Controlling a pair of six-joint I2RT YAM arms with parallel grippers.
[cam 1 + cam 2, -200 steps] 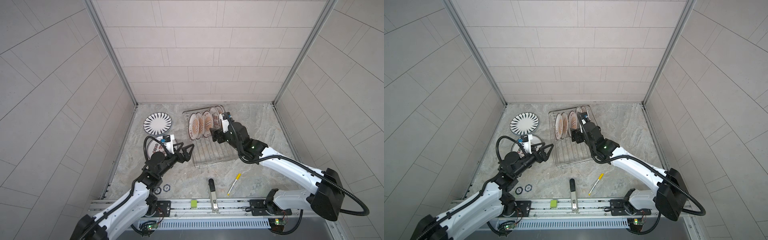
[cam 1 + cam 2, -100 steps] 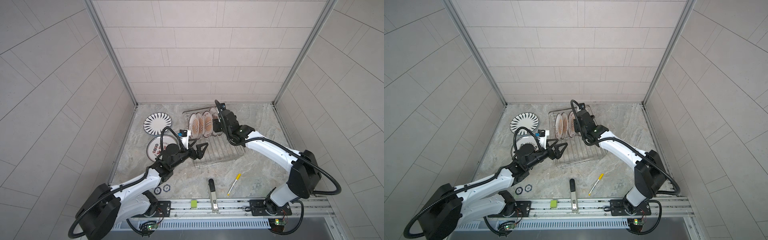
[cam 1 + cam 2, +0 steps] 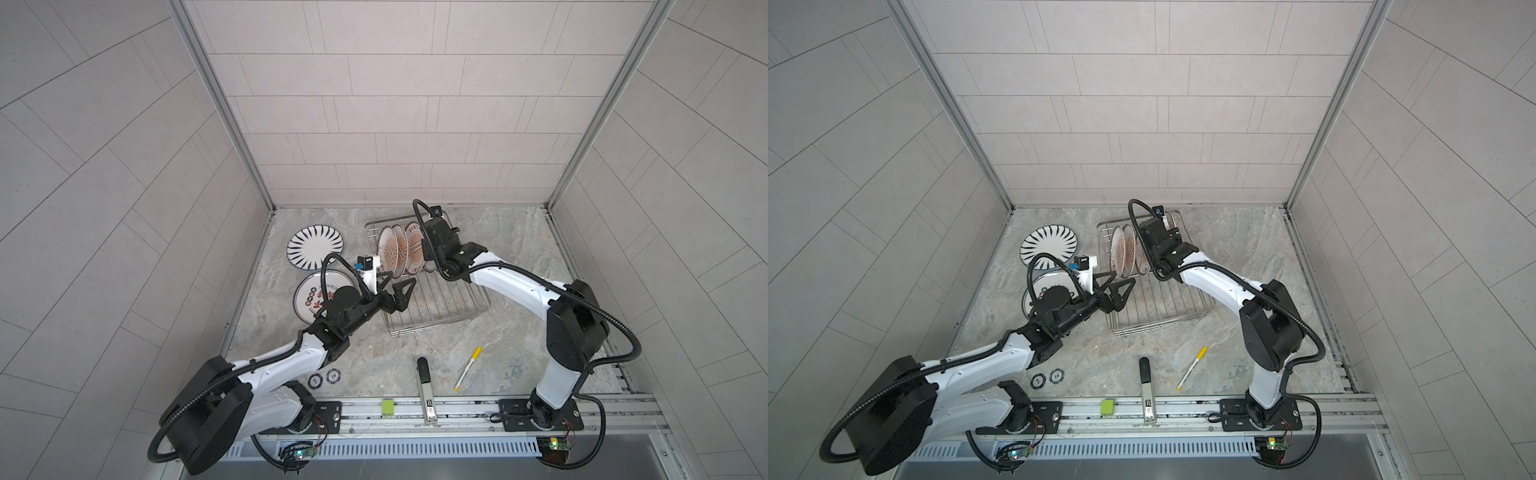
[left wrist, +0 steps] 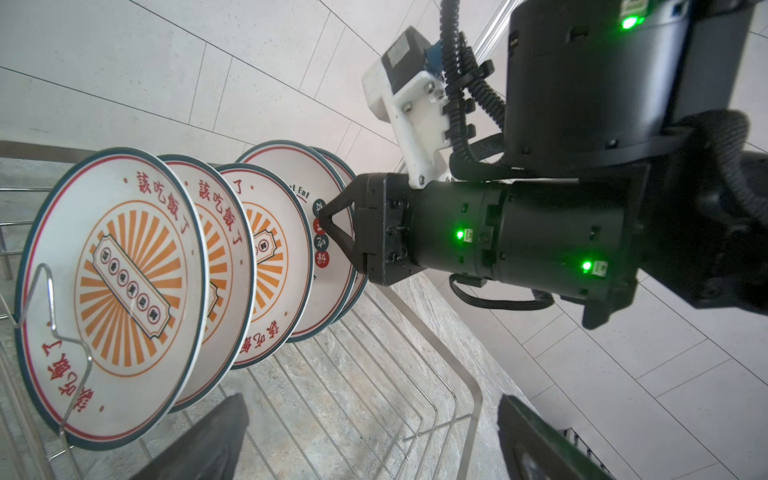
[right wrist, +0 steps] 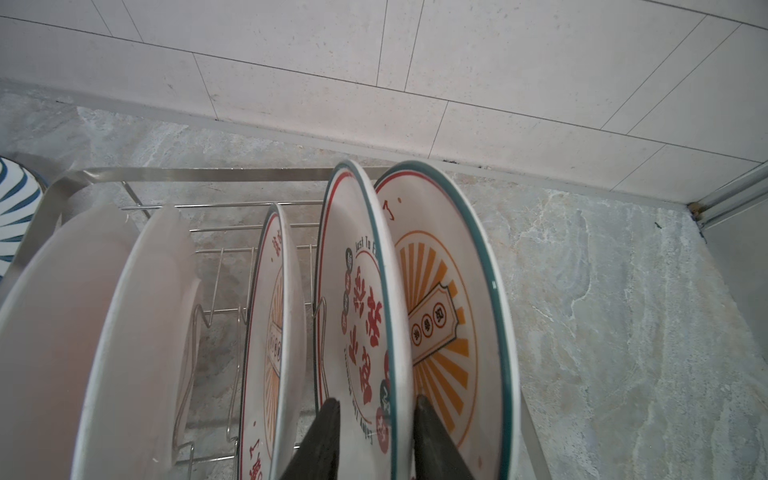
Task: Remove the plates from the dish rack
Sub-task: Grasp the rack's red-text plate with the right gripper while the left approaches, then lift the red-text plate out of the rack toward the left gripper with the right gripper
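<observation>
Left wrist view: plates (image 4: 112, 291) stand on edge in dish rack (image 4: 476, 403).

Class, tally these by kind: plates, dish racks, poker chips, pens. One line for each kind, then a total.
Plates: 7 (5 standing in the rack; striped plate and lettered plate flat on the table)
Dish rack: 1
Poker chips: 2
Pen: 1
Total: 11

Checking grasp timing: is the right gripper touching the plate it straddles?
Cannot tell. In the right wrist view the right gripper straddles the rim of the red-lettered plate, but neither contact nor a gap shows plainly.
</observation>
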